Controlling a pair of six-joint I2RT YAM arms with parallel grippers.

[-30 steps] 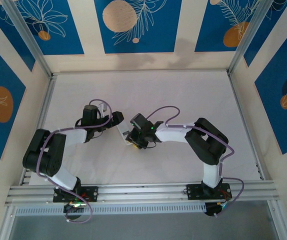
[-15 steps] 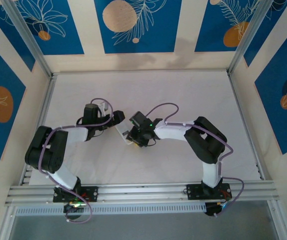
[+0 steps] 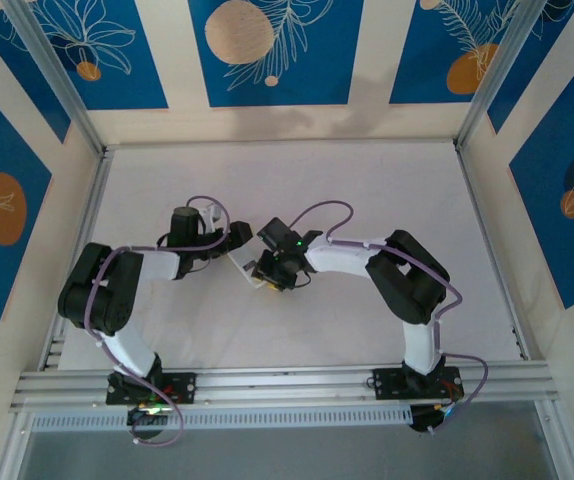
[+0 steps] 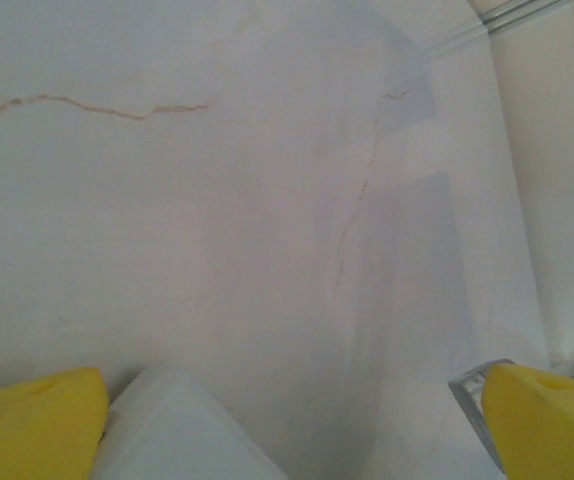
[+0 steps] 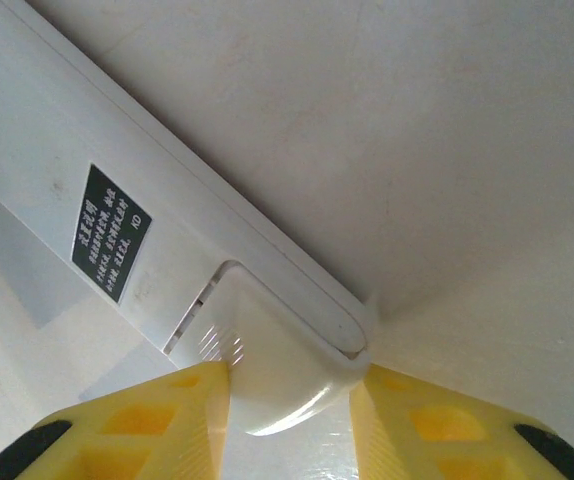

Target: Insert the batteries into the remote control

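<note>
Right gripper (image 5: 292, 375) is pinching one rounded end of the white remote control (image 5: 167, 190), jaws partly closed on it. Left gripper (image 4: 289, 385) is hovering wide open and empty, just beside the remote control's other end. Whether any batteries are sitting inside, I cannot tell.

Dark label (image 5: 110, 246) w/ white print on remote control (image 5: 52, 130); chars too blurred to read.

Left hand (image 4: 292, 415) spread, right hand (image 5: 289, 400) clamped
</note>
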